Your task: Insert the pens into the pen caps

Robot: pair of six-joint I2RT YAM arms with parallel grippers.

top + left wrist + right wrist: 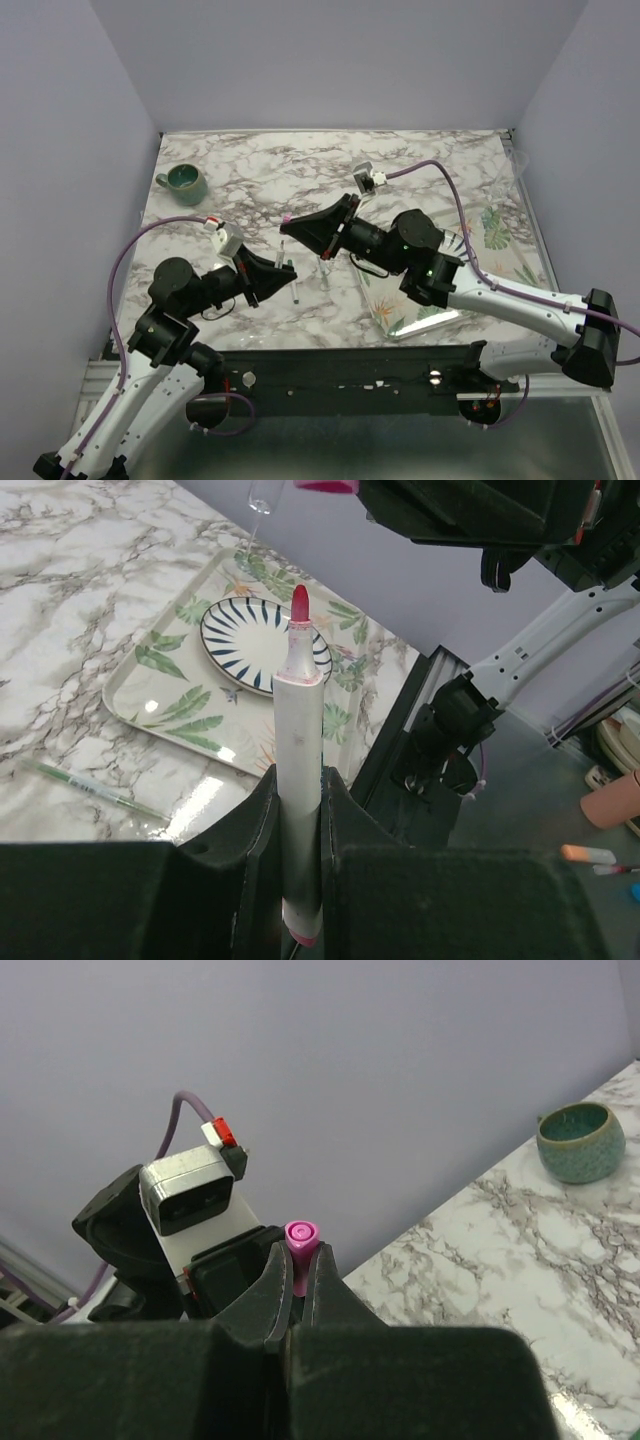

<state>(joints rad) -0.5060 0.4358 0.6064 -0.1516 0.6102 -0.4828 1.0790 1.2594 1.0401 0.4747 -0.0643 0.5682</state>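
Observation:
A white pen with a red tip stands upright between the fingers of my left gripper, which is shut on it. My right gripper is shut on a pink pen cap, whose end pokes out of the fingertips. In the top view the right gripper holds this cap just above and beyond the left gripper. In the left wrist view the cap hangs above the pen tip, apart from it. A green-ended pen and another thin pen lie on the table.
A teal mug stands at the far left of the marble table. A leaf-patterned tray holding a striped plate sits to the right, partly under my right arm. The green-ended pen lies beside the tray.

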